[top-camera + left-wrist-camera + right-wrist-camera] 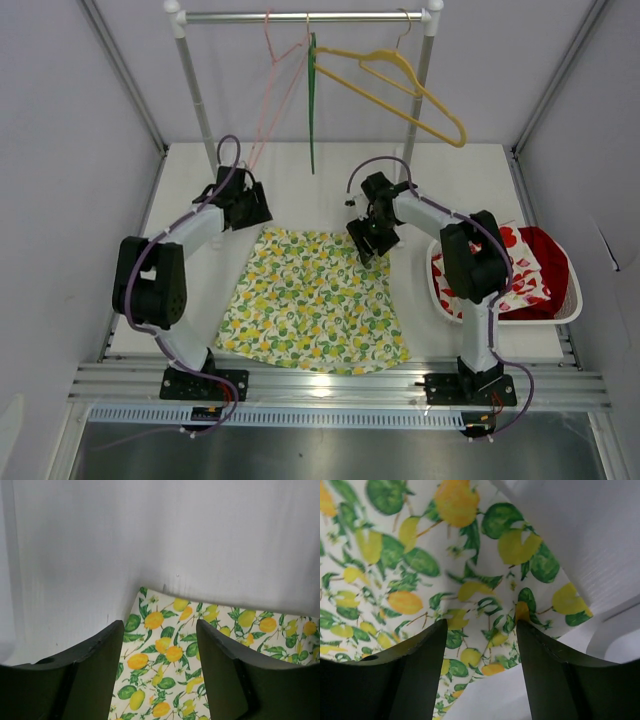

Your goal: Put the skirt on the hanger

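The skirt, white with a lemon and leaf print, lies spread flat on the table between the two arms. My left gripper hovers at its far left corner; in the left wrist view it stands open over the skirt, with nothing between the fingers. Over the far right corner my right gripper is open too; the right wrist view shows it above the skirt's edge, holding nothing. Three hangers hang on the rail: a pink hanger, a green hanger and a yellow hanger.
A white basket with red and white clothes stands at the right of the table. The rail's two upright posts rise from the table's far side. Grey walls close in on both sides.
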